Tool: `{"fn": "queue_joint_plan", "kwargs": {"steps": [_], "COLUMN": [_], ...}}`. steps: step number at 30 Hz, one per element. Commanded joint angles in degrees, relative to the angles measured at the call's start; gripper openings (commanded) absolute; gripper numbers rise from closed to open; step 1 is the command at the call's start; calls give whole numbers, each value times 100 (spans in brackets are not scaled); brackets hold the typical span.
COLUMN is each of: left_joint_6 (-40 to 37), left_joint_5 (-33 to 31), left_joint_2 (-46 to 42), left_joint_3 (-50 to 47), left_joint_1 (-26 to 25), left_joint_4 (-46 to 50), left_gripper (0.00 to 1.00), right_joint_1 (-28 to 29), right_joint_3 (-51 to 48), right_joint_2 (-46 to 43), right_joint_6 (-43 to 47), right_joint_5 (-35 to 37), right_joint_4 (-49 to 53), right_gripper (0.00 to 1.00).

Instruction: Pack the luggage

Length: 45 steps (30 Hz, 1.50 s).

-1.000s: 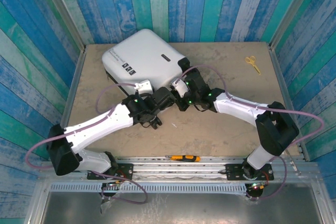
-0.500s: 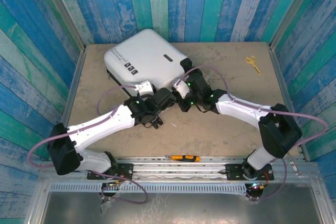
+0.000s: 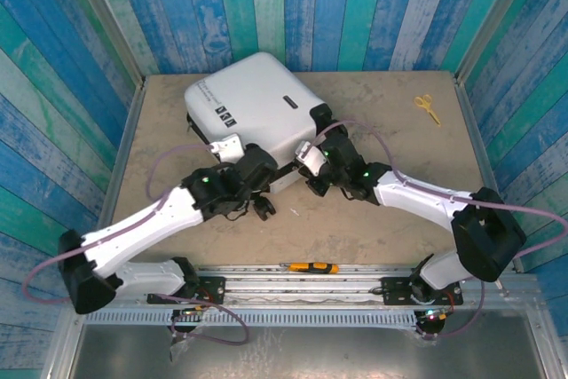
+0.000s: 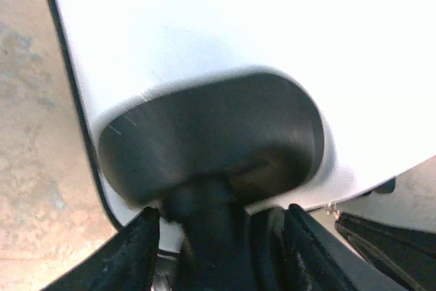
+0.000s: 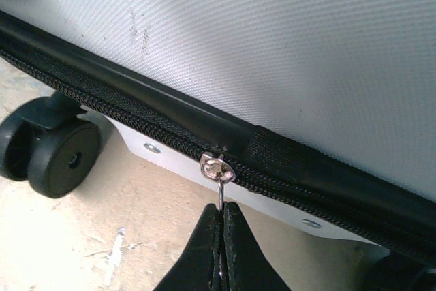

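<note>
The white luggage point(image 3: 253, 104) lies flat at the far left-centre of the surface point(image 3: 399, 130). The right tool point(image 5: 221, 217) is pinched closed on its zipper pull point(image 5: 218, 172). The left tool point(image 4: 218, 219) straddles 1 black wheel point(image 4: 204, 209) with its fingers apart; whether it grips, I cannot tell.

On my feed the tan table point(image 3: 390, 139) carries the white luggage point(image 3: 253, 104) lying flat toward eleven o'clock, skewed to the table's edges. Yellow scissors point(image 3: 427, 107) lie at two o'clock, well apart from it. At six o'clock an orange utility knife point(image 3: 309, 267) rests on the metal rail point(image 3: 355, 274) along the near edge.
</note>
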State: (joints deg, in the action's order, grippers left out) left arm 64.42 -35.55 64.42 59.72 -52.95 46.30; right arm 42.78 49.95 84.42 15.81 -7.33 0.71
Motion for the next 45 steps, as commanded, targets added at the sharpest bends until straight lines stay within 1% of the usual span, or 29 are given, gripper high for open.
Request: {"fn": "queue_joint_plan", "kwargs": {"steps": [1, 6, 8, 9, 11, 13, 14, 17, 20, 24, 28, 34, 41, 45], "left_joint_6": [-156, -251, -799, -965, -1041, -1003, -962, -765, -712, -579, -519, -334, -57, 54], "left_joint_5": [-477, -529, -205, -40, 207, 422, 514, 789, 1102, 1095, 1266, 996, 490, 429], "left_joint_2": [-642, -932, -966, -955, -841, -599, -452, 15, 332, 549, 869, 1507, 1844, 1830], "left_joint_3": [-231, -320, -363, -374, -303, -116, -28, 274, 454, 612, 750, 1430, 1775, 1656], "left_joint_1": [221, 311, 311, 311, 311, 311, 311, 309, 295, 300, 216, -300, -313, -272], "left_joint_4": [256, 332, -23, -128, -100, 142, 283, 706, 801, 903, 799, 1254, 2078, 2171], "left_gripper": [0, 0, 0, 2, 32, 53, 62, 70, 74, 74, 75, 75, 76, 74], "right_joint_1": [-21, -25, -7, -7, 7, 6, 10, 11, 9, 6, 10, 11, 6, 7], "right_joint_3": [-80, -223, -281, -285, -261, -210, -184, -43, 69, 120, 40, -24, -193, -266], "right_joint_2": [-189, -258, -285, -290, -286, -278, -269, -214, -167, -178, -249, -277, -395, -427], "right_joint_6": [386, 488, 524, 528, 478, 382, 326, 135, -13, -78, -78, -78, -209, -237], "right_joint_5": [622, 808, 786, 773, 743, 686, 673, 642, 654, 605, 564, 577, 510, 409], "right_joint_4": [-141, -249, -321, -326, -317, -276, -250, -89, 61, 166, 131, 114, -29, -86], "right_gripper": [1, 1, 0, 0, 0, 0, 1, 1, 1, 1, 0, 1, 0, 1]}}
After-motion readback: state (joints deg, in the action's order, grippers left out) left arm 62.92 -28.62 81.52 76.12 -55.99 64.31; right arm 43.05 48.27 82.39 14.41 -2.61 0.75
